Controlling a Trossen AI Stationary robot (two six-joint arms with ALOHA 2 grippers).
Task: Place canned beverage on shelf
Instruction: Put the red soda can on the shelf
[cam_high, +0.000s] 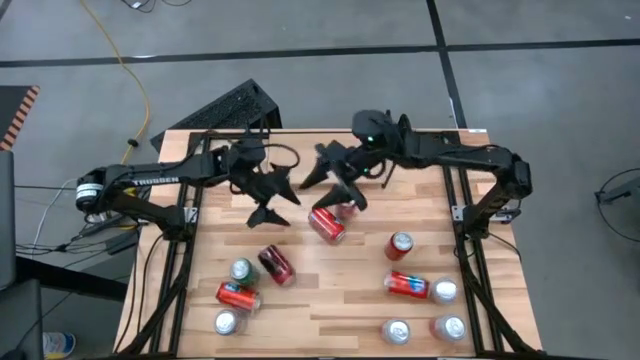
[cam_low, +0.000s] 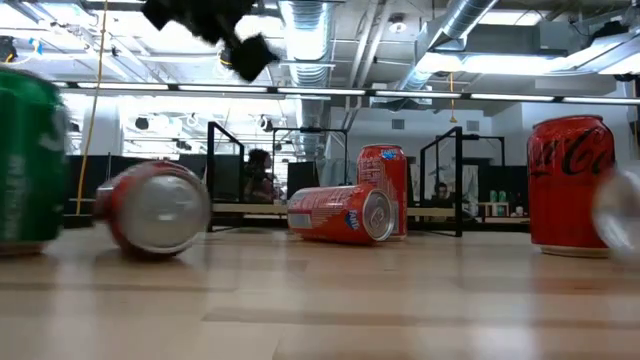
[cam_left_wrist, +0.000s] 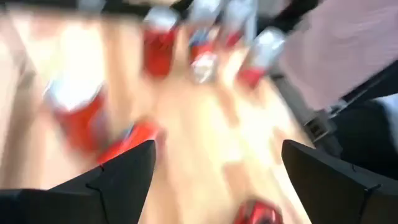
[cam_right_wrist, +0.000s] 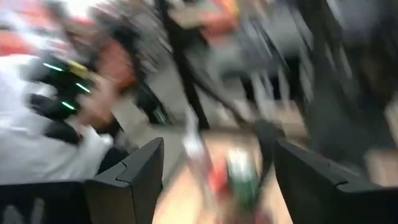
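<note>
High view: left pincer and right pincer, both spread apart, hover mid-bench. Cans (ten or so) lie scattered; one red can lies just beside the right pincer.

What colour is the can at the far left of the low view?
Green, clearest in the low view.

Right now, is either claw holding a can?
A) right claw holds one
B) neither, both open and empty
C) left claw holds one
B: both wrist views show spread, empty fingers on the left claw and the right claw, and the cans lie on the table.
</note>
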